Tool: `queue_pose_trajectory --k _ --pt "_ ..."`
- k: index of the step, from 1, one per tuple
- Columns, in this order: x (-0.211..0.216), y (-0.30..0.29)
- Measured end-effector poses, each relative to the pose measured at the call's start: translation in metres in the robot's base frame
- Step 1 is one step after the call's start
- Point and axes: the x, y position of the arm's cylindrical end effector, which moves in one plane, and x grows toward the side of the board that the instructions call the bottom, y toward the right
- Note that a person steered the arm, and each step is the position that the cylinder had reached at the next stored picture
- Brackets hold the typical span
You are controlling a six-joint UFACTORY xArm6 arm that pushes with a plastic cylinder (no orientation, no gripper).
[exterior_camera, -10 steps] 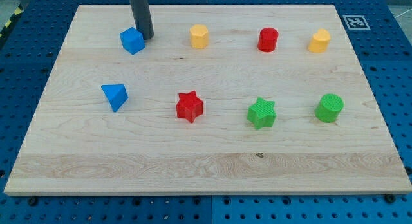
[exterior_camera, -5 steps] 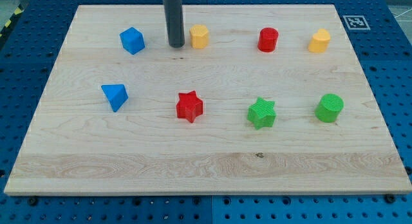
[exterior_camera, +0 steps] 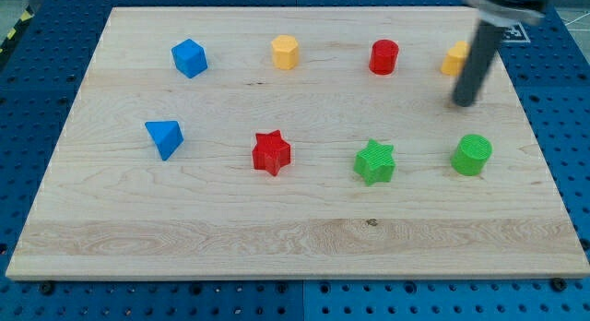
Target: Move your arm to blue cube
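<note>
The blue cube (exterior_camera: pixel 189 58) sits near the top left of the wooden board (exterior_camera: pixel 295 233). My rod is blurred at the view's right; my tip (exterior_camera: pixel 465 102) rests on the board just below the right yellow block (exterior_camera: pixel 454 59) and above the green cylinder (exterior_camera: pixel 472 154). The tip is far to the right of the blue cube, across almost the whole board, touching no block.
A yellow block (exterior_camera: pixel 286 52) and a red cylinder (exterior_camera: pixel 384 57) stand in the top row. A blue triangular block (exterior_camera: pixel 165 137), a red star (exterior_camera: pixel 271 152) and a green star (exterior_camera: pixel 375 162) stand in the lower row. A marker tag (exterior_camera: pixel 509 31) lies off the board's top right corner.
My tip has swept from beside the blue cube rightward along the top row to the board's right side. No block has moved.
</note>
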Motion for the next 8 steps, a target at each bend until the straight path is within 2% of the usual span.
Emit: queue_pose_trajectory --k 1,2,5,8 --pt "0.003 0.048" --pt "0.003 0.017" --pt "0.025 -0.153" --pt "0.026 -0.305"
